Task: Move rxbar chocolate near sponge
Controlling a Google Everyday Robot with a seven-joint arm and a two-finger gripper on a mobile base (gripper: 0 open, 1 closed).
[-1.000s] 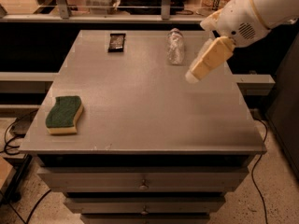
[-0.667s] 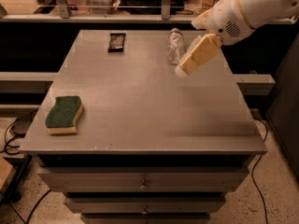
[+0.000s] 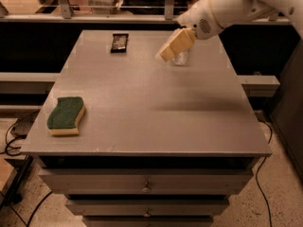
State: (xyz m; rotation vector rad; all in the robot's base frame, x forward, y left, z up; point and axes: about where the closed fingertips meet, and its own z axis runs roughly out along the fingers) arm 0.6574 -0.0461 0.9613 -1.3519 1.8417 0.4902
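Your tool had swung left above the tabletop; the bar lay farther left, long axis front-to-back; the tool's opening you couldn't tell.

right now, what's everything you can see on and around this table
rxbar chocolate: 1, black wrapper, far left part of the table top
sponge: 1, dark green top on a pale yellow base, near left edge of the table top
plastic bottle: 1, clear, far side of the table top, partly hidden behind the gripper
table: 1, grey, centre of view
drawers: at least 2, grey, under the table top
cables: several, dark, on the floor at both sides
arm: 1, white, coming in from the upper right
gripper: 1, tan, over the far side of the table, right of the rxbar chocolate
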